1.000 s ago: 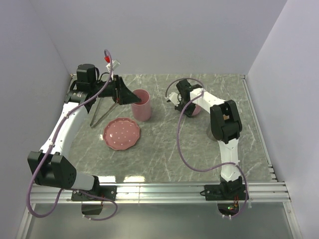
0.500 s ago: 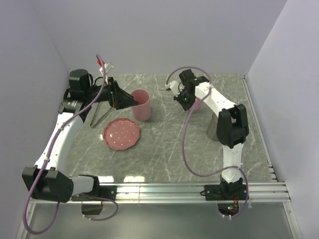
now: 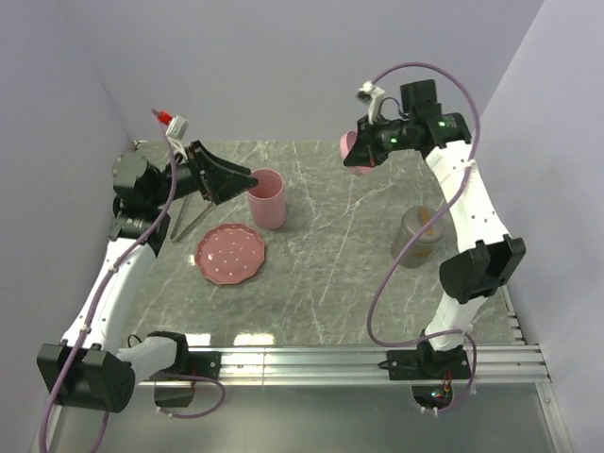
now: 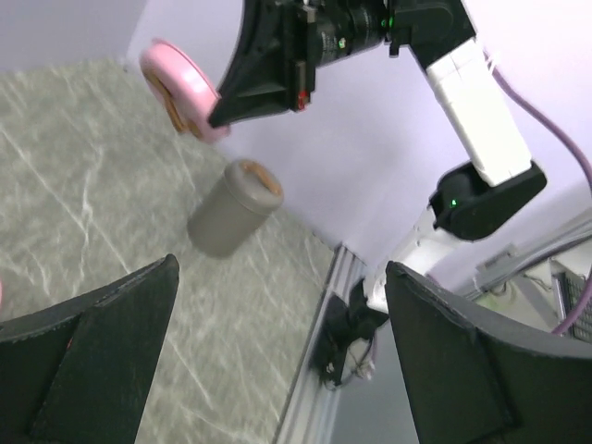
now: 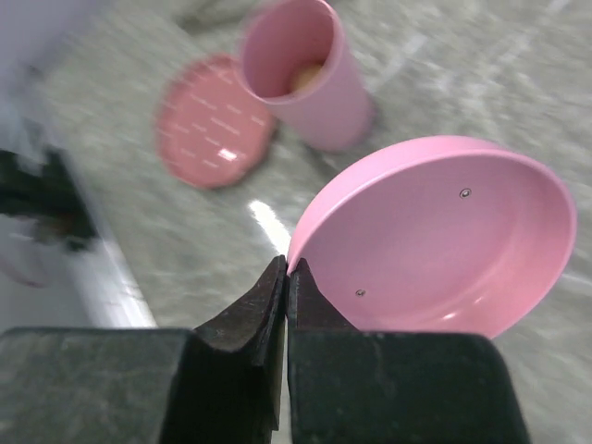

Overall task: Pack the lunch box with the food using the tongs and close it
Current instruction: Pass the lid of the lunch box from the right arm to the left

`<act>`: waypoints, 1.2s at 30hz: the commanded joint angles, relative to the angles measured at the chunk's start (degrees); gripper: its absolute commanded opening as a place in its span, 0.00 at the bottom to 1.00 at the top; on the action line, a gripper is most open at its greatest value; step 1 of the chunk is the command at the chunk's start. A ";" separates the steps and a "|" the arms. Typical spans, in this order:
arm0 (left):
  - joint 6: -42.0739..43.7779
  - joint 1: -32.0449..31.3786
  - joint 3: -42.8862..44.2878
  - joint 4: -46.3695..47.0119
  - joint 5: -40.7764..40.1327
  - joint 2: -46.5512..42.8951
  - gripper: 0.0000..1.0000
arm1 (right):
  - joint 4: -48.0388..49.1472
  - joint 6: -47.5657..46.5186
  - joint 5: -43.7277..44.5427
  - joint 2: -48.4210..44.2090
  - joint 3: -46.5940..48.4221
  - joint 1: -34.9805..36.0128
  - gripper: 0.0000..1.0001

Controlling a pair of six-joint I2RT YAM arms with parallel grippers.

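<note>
The lunch box is a tall pink cup (image 3: 268, 198) standing at the back left of the table; the right wrist view looks into it (image 5: 310, 83) and shows a pale beige ball of food (image 5: 305, 76) inside. My right gripper (image 3: 363, 151) is raised high over the back of the table, shut on the rim of the round pink lid (image 5: 444, 240), its fingertips (image 5: 288, 268) pinching the edge. My left gripper (image 3: 241, 184) hangs open just left of the cup, nothing between its fingers (image 4: 92, 342). The silvery tongs (image 3: 193, 219) lie on the table under the left arm.
A pink dotted plate (image 3: 230, 253) sits in front of the cup, bare. A grey jar (image 3: 418, 236) with an orange-brown handle on its lid stands at the right, below the right arm. A metal rail (image 3: 359, 357) runs along the near edge, with walls on three sides.
My right arm has lifted the pink lid off the table and swung it up and back. My left arm has pulled back a little to the left, still open.
</note>
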 commanded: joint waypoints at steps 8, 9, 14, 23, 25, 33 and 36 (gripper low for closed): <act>-2.25 0.19 -5.74 16.48 -7.52 -5.13 0.99 | 54.13 58.17 -36.33 -12.09 -25.38 -7.27 0.00; -4.69 0.19 -4.76 16.18 -6.30 -3.12 0.99 | 60.11 62.00 -35.72 -13.58 -27.69 -7.27 0.00; -19.90 -0.33 -6.67 24.86 -7.95 -0.46 0.99 | 69.07 60.08 -29.05 -20.53 -30.53 -7.19 0.00; -25.81 -5.95 -7.74 34.80 -14.45 0.15 0.96 | 77.23 57.57 -25.53 -28.71 -36.41 -0.96 0.00; -27.04 -7.88 -7.31 34.90 -15.69 0.59 0.93 | 74.51 54.50 -21.14 -30.37 -36.41 1.33 0.00; -24.76 -13.78 -5.28 33.05 -15.96 1.47 0.81 | 75.90 55.53 -13.31 -30.38 -38.34 8.46 0.00; -24.41 -14.39 -5.19 32.18 -17.36 2.26 0.80 | 77.48 57.90 -12.78 -30.38 -39.92 8.90 0.00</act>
